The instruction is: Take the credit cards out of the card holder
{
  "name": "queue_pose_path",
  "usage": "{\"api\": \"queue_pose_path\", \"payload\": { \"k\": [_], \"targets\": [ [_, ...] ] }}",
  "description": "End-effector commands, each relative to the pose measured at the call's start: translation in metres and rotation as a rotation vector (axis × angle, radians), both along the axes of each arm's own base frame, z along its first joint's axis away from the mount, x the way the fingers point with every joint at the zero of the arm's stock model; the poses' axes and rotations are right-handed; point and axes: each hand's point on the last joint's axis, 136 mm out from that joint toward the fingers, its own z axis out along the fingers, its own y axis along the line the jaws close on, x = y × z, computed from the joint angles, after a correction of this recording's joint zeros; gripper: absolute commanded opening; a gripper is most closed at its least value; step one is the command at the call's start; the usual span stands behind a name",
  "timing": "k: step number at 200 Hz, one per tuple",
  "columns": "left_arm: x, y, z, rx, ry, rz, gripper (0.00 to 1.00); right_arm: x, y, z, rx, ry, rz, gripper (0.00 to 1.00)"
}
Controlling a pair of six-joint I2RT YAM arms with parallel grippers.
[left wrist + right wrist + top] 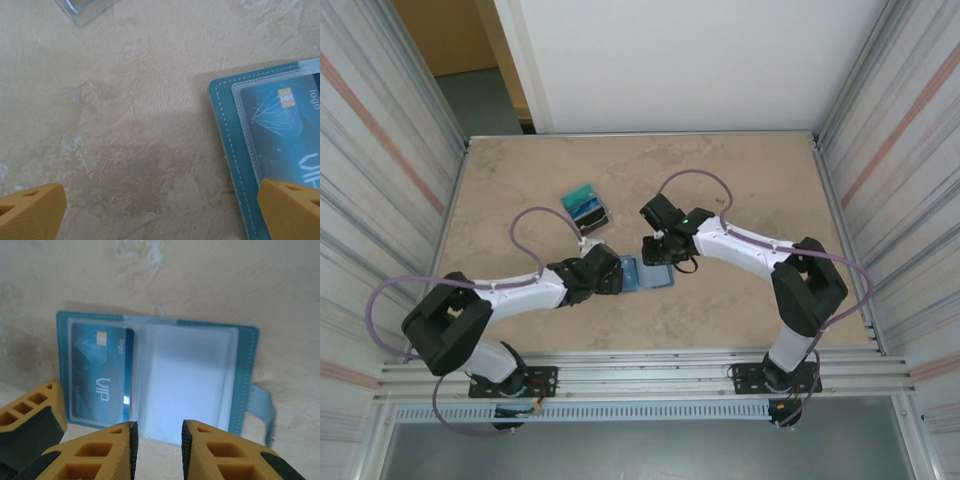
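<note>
The left gripper [160, 200] is spread wide with nothing between the jaws. One finger [290, 207] sits over the left edge of the card holder [225, 130]; contact cannot be judged. A card pile [586, 207] lies on the counter [750, 180], beyond and left of the card holder and apart from it. The number in the pile is unreadable.

The card holder lies open and flat between the two grippers.
- Left panel: one teal credit card [100, 370] with a chip and "VIP", under clear film.
- Right panel: a clear sleeve [190, 380], contents not discernible.

The right gripper [157, 435] is above the card holder's far edge by the fold, jaws narrowly parted and pinching nothing visible.

Count: one holder, one card inside, two grippers.
</note>
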Motion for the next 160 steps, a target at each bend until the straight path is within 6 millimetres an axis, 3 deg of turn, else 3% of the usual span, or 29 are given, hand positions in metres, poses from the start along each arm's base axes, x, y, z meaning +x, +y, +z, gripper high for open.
{"api": "queue_pose_path", "payload": {
  "k": [1, 62, 160],
  "targets": [
    [0.008, -0.002, 0.001, -0.041, -0.001, 0.056, 0.99, -0.003, 0.013, -0.001, 0.019, 0.028, -0.006, 0.31],
    [0.015, 0.001, -0.005, -0.052, 0.011, 0.075, 0.98, -0.013, 0.035, -0.010, 0.046, 0.063, 0.026, 0.30],
    [0.009, 0.013, -0.019, -0.079, 0.063, 0.134, 0.99, -0.017, 0.044, -0.024, 0.034, 0.098, 0.038, 0.31]
  ]
}}
